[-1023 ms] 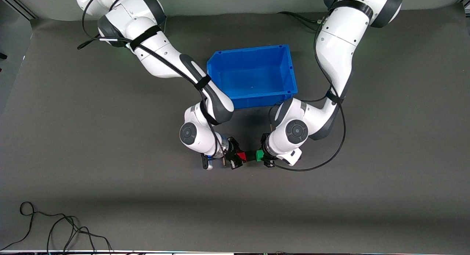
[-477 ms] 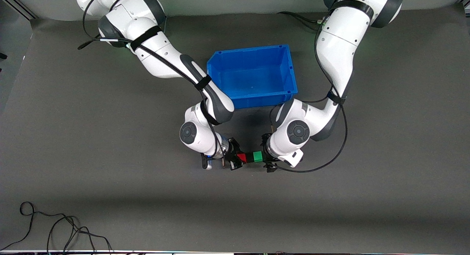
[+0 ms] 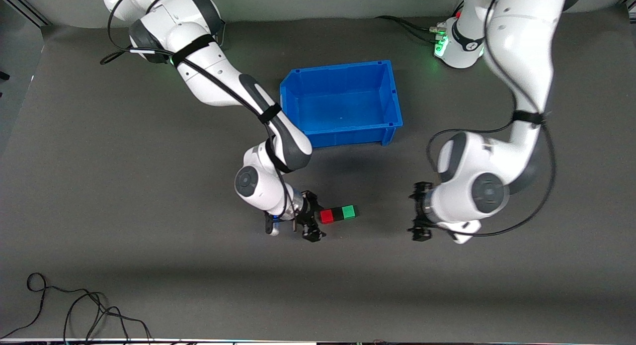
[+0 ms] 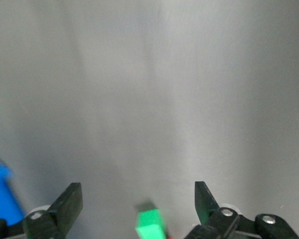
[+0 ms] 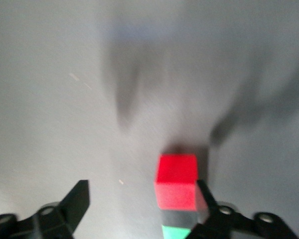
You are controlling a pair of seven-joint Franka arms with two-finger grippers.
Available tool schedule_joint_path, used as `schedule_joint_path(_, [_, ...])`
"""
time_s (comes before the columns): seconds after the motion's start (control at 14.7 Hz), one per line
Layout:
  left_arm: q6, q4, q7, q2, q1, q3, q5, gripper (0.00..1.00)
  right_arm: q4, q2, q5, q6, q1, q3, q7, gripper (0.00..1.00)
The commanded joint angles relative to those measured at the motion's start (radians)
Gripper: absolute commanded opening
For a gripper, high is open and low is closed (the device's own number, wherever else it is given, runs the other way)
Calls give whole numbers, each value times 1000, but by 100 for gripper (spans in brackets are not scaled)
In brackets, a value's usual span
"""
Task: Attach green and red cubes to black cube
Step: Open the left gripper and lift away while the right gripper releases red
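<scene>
The red cube [image 3: 326,215], black cube [image 3: 338,214] and green cube [image 3: 350,212] lie joined in one short row on the grey mat, the black one in the middle. My right gripper [image 3: 314,216] stands open just off the row's red end and holds nothing. In the right wrist view the red cube [image 5: 176,181] sits close to one finger [image 5: 205,199], with the black cube [image 5: 179,218] and green cube [image 5: 175,233] in line with it. My left gripper [image 3: 416,212] is open and well clear of the green end. The left wrist view shows the green cube [image 4: 150,224] between its spread fingers [image 4: 72,199].
A blue bin [image 3: 343,104] stands farther from the front camera than the cubes, between the two arms; a corner of the bin [image 4: 0,199] shows in the left wrist view. A loose black cable [image 3: 74,305] lies near the front edge at the right arm's end.
Both grippers have opened and let go of the cubes. The left arm has pulled away toward its own end of the table. The right gripper has backed off slightly from the red cube.
</scene>
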State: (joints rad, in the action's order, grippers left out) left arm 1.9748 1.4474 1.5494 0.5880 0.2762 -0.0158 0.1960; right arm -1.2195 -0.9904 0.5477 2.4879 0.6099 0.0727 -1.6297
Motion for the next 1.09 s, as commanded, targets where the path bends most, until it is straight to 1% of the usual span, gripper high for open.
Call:
schedule_joint_path(0.0, [-75,100,-295,-123,-105,-7,-13,100,-18,87,-127,-163,-9,56,23,100])
schedule_joint_path(0.07, [-108,103,-416,-140,-135,-6,-18,100,-18,122,-153,-234,-10,85,68,100])
schedule_joint_path(0.2, [-151,105,-666,-169,-179,0,-62,100,-23,195,-157,-389,-9,160,202,100])
schedule_joint_path(0.34, [-169,129,-880,-221,-228,0,-98,100,-49,283,-156,-528,-9,235,353,100])
schedule_joint_path(0.48, [-262,128,-1117,-260,-293,2,-101,100,-83,372,-158,-640,-6,317,529,100])
schedule_joint_path(0.55, [-289,130,-1202,-287,-317,2,-104,100,-104,418,-161,-685,-2,359,624,100])
schedule_joint_path(0.61, [-295,139,-1279,-316,-334,2,-115,100,-129,458,-181,-716,2,402,719,100])
schedule_joint_path(0.68, [-303,142,-1358,-341,-336,2,-134,100,-146,498,-213,-737,4,429,807,100])
schedule_joint_path(0.82, [-286,140,-1472,-384,-336,2,-145,100,-176,579,-308,-779,2,449,899,100])
schedule_joint_path(0.95, [-245,136,-1569,-424,-344,2,-165,100,-251,694,-414,-784,-4,441,959,100])
schedule_joint_path(1.02, [-251,134,-1577,-442,-342,4,-182,100,-291,755,-470,-782,-9,434,996,100])
